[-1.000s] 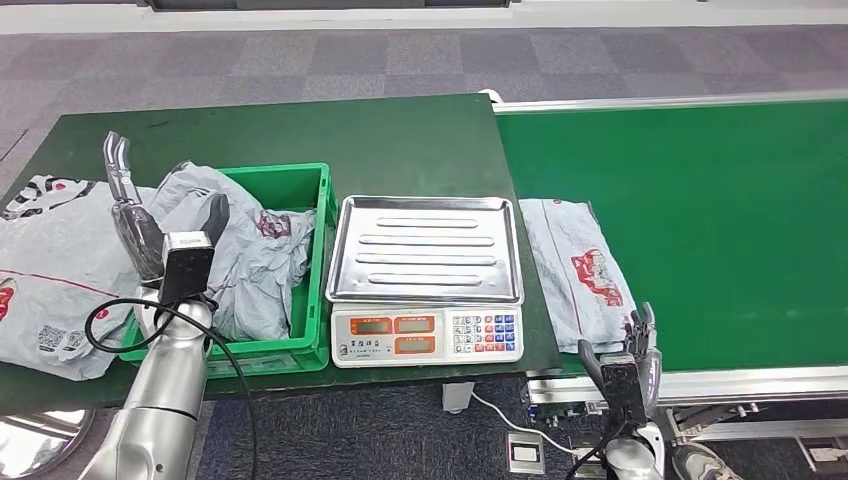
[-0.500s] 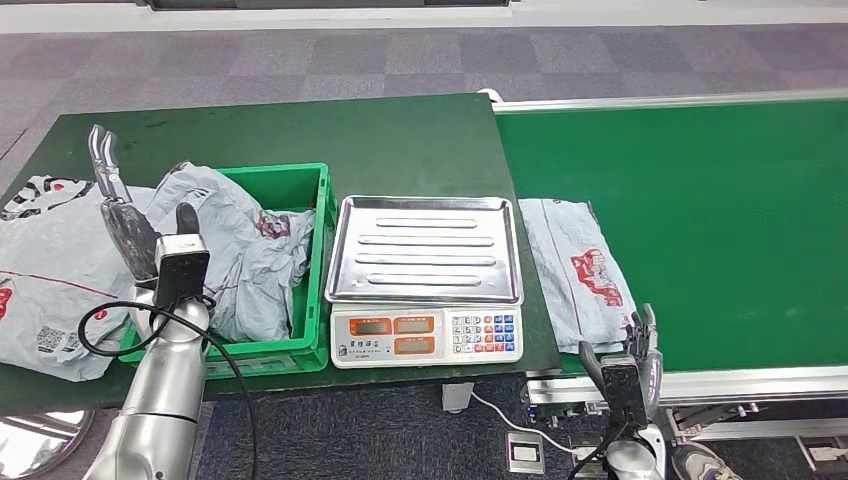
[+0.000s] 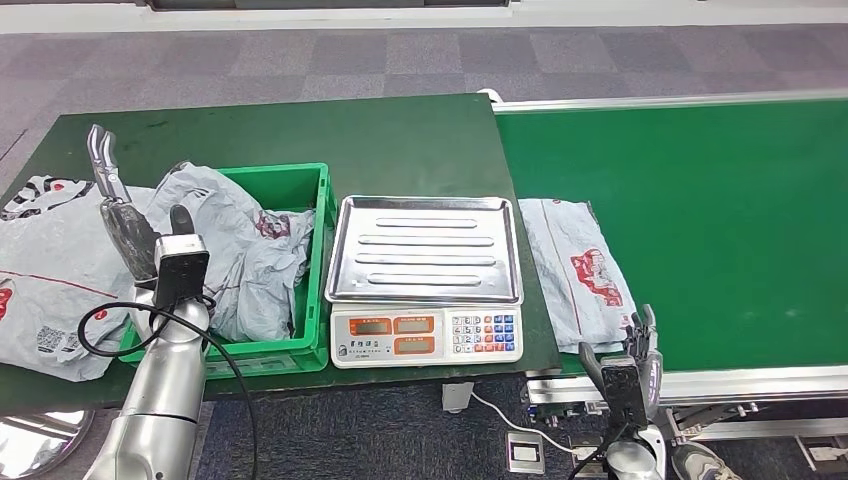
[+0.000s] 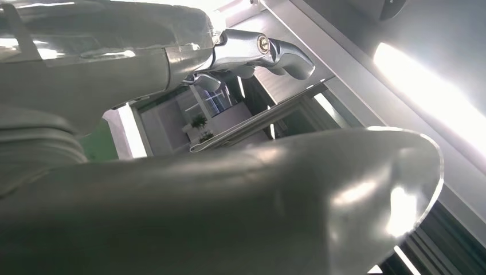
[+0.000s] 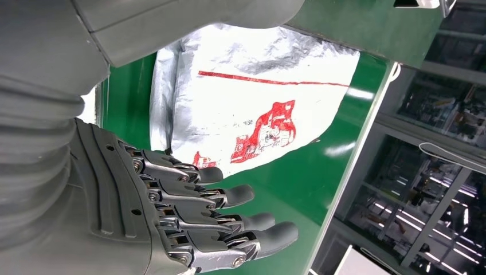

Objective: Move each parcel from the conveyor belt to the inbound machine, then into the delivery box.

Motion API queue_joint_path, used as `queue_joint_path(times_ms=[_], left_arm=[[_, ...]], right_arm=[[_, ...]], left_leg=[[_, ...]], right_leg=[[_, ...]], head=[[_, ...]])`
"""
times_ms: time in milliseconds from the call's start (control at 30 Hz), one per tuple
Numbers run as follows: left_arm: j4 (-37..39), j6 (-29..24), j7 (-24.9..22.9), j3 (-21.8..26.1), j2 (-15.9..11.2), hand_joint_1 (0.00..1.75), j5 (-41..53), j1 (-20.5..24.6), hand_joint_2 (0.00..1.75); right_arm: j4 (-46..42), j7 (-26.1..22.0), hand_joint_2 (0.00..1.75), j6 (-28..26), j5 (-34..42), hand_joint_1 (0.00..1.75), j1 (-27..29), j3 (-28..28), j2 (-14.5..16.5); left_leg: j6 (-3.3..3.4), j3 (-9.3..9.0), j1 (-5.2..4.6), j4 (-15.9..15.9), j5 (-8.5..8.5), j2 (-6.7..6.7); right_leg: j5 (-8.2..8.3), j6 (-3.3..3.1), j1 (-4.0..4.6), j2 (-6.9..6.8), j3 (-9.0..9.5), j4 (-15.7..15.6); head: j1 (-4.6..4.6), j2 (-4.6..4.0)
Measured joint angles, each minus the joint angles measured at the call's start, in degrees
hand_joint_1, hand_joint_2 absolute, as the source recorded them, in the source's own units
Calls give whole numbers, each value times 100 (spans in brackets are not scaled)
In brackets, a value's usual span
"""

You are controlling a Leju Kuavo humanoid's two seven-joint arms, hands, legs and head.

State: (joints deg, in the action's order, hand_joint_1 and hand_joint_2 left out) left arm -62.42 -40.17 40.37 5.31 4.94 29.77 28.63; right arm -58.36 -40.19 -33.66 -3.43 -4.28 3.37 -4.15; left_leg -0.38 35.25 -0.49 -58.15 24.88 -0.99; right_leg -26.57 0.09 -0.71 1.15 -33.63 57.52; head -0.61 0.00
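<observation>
Lying on belt beside scale [image 3: 425,280]: grey parcel [image 3: 580,272], unobstructed.

Belt [image 3: 720,230]: plain bright green, silver rim. Table [image 3: 330,130]: darker green. Parcel [image 3: 575,270] on belt: silver-grey, crinkled, red printed figure and thin red line; same markings in right wrist view [image 5: 252,97]. Box [image 3: 300,190]: bright green, holding grey bags [image 3: 245,250] with a red mark. Bags [image 3: 50,260] beside box: grey, with red, black and white print. Scale [image 3: 425,280]: silver ribbed tray, white front, orange displays, blue and red keys. Hands: left [image 3: 120,215] silver-grey, right [image 3: 635,350] dark grey. Floor [image 3: 300,60]: grey-purple carpet tiles.
</observation>
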Motion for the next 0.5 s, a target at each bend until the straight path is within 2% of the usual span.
queue_joint_path(times_ms=[100, 167, 200, 233, 300, 367, 400, 433, 467, 500], left_arm=[[3, 48, 0, -5, 4, 0, -53, -1, 175], [95, 536, -4, -113, 98, 0, -576, -45, 175], [174, 1075, -9, -260, 194, 0, -1110, -108, 175], [256, 1868, -12, -500, 311, 0, -1725, -212, 175], [355, 3967, -14, -1130, 497, 0, -2631, -444, 175], [413, 6066, -8, -1674, 586, 0, -2904, -555, 175], [444, 6789, -5, -1827, 606, 0, -2951, -551, 175], [474, 7245, -2, -1934, 619, 0, -2994, -534, 175], [503, 7372, -1, -2001, 620, 0, -3027, -517, 175], [531, 7238, -1, -2056, 616, 0, -3046, -508, 175]], right_arm=[[-5, 1, 175, -23, -6, 0, 0, 0, -1], [-139, 0, 175, -114, -33, 0, -17, 2, -29], [-261, -2, 175, -148, -61, 0, -77, 3, -64], [-385, -4, 175, -148, -101, 0, -205, 4, -107], [-534, -7, 175, -84, -199, 0, -608, 4, -198], [-625, -7, 175, -60, -299, 0, -1003, 4, -264], [-676, -7, 175, -68, -343, 0, -1153, 4, -290], [-718, -5, 175, -78, -382, 0, -1279, 4, -315], [-748, -5, 175, -87, -412, 0, -1381, 4, -343], [-770, -4, 175, -92, -428, 0, -1461, 4, -372]], left_leg=[[0, 0, 0, 0, 0, 0], [3, 0, -11, 0, 0, 0], [6, 0, -19, 0, -1, 0], [10, 1, -26, 0, -2, 1], [17, 9, -28, -4, -6, 5], [25, 16, -29, -9, -6, 6], [30, 14, -32, -10, -5, 7], [34, 11, -35, -12, -2, 7], [36, 8, -37, -13, -1, 6], [39, 6, -37, -13, 0, 5]], right_leg=[[0, 0, 0, 1, -1, 0], [0, 1, -11, 2, -3, -1], [-1, 5, -20, 2, -3, 0], [0, 10, -26, 5, -4, 0], [6, 23, -30, 9, -7, 1], [12, 33, -31, 10, -7, 0], [14, 36, -33, 10, -5, -1], [15, 38, -35, 10, -4, -3], [16, 39, -36, 10, -3, -4], [16, 39, -35, 8, -2, -4]], head=[[0, 0], [1, 0], [1, 0], [1, 0], [1, 0], [2, 0], [2, 0], [2, 0], [2, 0], [2, 0]])
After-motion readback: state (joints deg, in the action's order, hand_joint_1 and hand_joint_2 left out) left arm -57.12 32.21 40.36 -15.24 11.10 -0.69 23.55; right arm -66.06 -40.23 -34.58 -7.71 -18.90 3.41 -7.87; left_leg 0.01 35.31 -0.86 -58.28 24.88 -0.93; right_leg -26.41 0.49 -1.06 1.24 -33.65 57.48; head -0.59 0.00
